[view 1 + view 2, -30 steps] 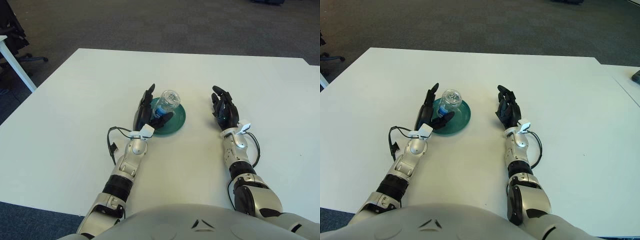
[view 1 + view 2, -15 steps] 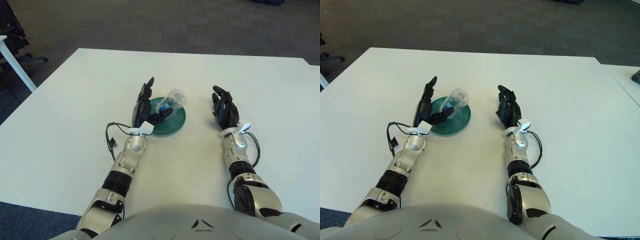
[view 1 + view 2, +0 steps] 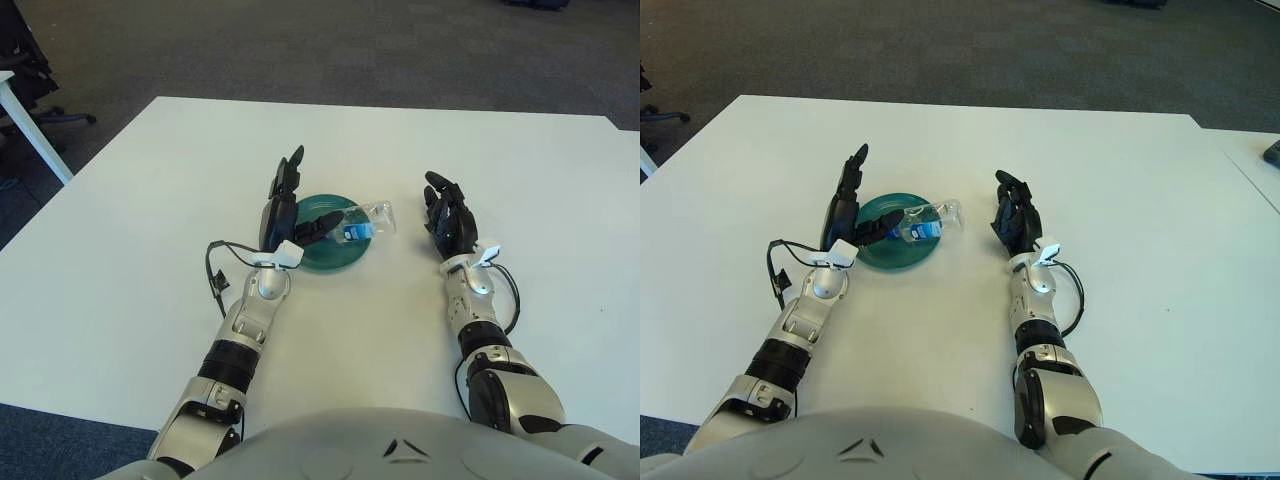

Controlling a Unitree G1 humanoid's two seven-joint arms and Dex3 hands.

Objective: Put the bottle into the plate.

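Observation:
A clear plastic bottle (image 3: 362,221) with a blue label lies on its side across the right rim of the green plate (image 3: 322,252), its bottom end sticking out past the rim toward the right. My left hand (image 3: 290,208) is at the plate's left edge, fingers spread and raised, thumb reaching over the plate toward the bottle without holding it. My right hand (image 3: 447,215) is held above the white table to the right of the plate, fingers relaxed, holding nothing.
The white table (image 3: 150,210) extends around the plate. A loose black cable (image 3: 214,280) loops at my left wrist. A second table's leg (image 3: 30,120) and an office chair stand at far left on dark carpet.
The bottle has tipped from upright in the plate to lying on its side over the right rim. My left hand has risen a little. The right hand has not moved.

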